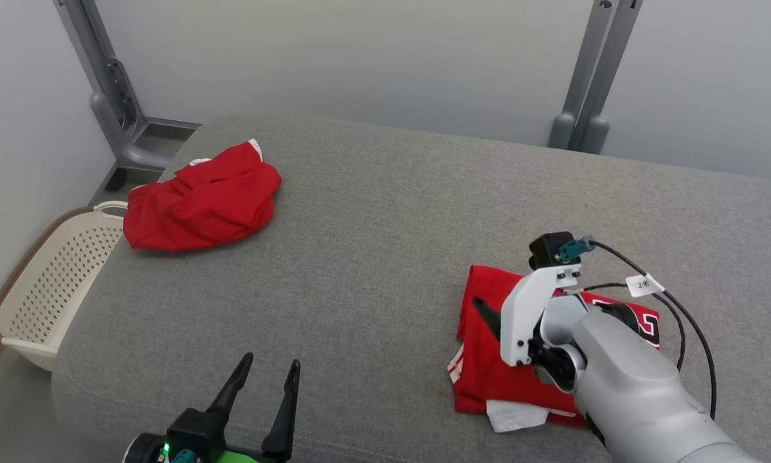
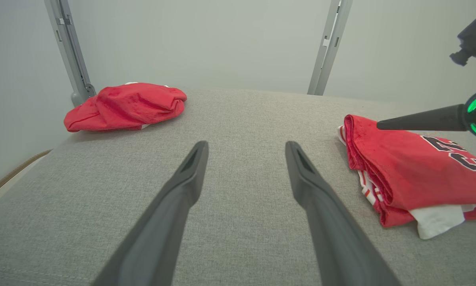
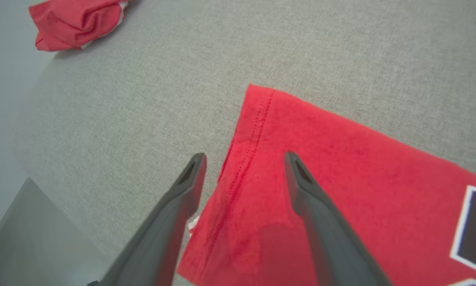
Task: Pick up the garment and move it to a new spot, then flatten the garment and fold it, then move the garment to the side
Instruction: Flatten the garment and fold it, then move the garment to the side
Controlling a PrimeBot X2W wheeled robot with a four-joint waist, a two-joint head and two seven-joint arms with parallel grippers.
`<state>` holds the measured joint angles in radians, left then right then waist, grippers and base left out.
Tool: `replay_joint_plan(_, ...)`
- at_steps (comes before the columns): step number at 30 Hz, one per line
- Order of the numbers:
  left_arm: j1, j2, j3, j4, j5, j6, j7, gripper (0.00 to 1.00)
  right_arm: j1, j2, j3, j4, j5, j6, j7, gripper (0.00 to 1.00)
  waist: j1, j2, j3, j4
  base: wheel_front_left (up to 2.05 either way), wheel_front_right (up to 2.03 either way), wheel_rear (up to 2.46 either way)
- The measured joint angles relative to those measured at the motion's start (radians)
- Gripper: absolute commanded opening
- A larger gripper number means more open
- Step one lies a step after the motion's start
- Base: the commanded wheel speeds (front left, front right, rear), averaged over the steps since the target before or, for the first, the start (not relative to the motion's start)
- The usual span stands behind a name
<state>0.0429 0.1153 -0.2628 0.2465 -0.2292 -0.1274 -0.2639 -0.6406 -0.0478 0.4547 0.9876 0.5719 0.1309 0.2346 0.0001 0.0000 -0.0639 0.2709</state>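
Left claw (image 1: 271, 361) spread empty, right claw (image 3: 244, 155) spread empty over folded red garment (image 3: 341, 178), dark lettering

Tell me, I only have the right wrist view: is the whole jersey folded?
Observer: Yes, the jersey lies folded into a compact stack.
Operator: Where's the left end effector?
Observer: The left end effector is open over bare cushion, to the jersey's left.
Operator: Anything beyond the left edge?
Observer: A cream basket sits on the floor there.
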Motion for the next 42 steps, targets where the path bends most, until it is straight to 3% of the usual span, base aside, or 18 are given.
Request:
replay_joint_plan(5, 0.008, 0.001, 0.008, -0.005, 0.0, 0.0, 0.0, 1.0, -0.06, 0.001, -0.021, 0.055, 0.013, 0.0, -0.081, 1.0, 0.0, 0.0, -0.004, -0.014, 0.0, 0.0, 0.0)
replay_joint_plan(12, 0.021, 0.0, 0.019, -0.016, 0.0, 0.004, 0.0, 1.0, -0.11, -0.005, -0.126, 0.258, -0.1, 0.0, -0.134, 1.0, 0.0, 0.0, -0.012, -0.046, 0.0, 0.0, 0.0)
replay_joint_plan(22, 0.046, -0.002, 0.033, -0.034, 0.001, 0.007, 0.0, 1.0, -0.042, -0.128, -0.323, 0.302, -0.237, 0.0, -0.105, 1.0, 0.0, 0.0, -0.021, -0.107, 0.0, 0.0, 0.0)
replay_joint_plan(30, 0.045, -0.005, 0.033, -0.035, 0.001, 0.008, 0.0, 1.0, 0.006, -0.071, -0.465, 0.303, -0.322, 0.0, -0.096, 1.0, 0.0, 0.0, -0.008, -0.131, 0.0, 0.0, 0.0)
replay_joint_plan(39, 0.032, -0.006, 0.025, -0.025, 0.002, 0.005, 0.0, 1.0, 0.011, -0.027, -0.601, 0.302, -0.418, 0.0, -0.068, 1.0, 0.0, 0.0, 0.005, -0.111, 0.0, 0.0, 0.0)
replay_joint_plan(40, 0.031, -0.006, 0.026, -0.024, 0.002, 0.005, 0.0, 1.0, 0.016, -0.026, -0.615, 0.302, -0.428, 0.0, -0.062, 0.87, 0.0, 0.0, 0.007, -0.109, 0.0, 0.0, 0.0)
replay_joint_plan(41, 0.031, -0.005, 0.026, -0.023, 0.002, 0.005, 0.0, 1.0, 0.02, -0.024, -0.629, 0.302, -0.44, 0.0, -0.059, 0.49, -0.0001, 0.0, 0.008, -0.106, 0.0, 0.0, 0.0)
replay_joint_plan(42, 0.03, -0.005, 0.027, -0.023, 0.001, 0.004, 0.0, 1.0, 0.021, -0.022, -0.641, 0.301, -0.453, 0.0, -0.056, 0.33, -0.0001, 0.0, 0.009, -0.104, 0.0, 0.0, 0.0)
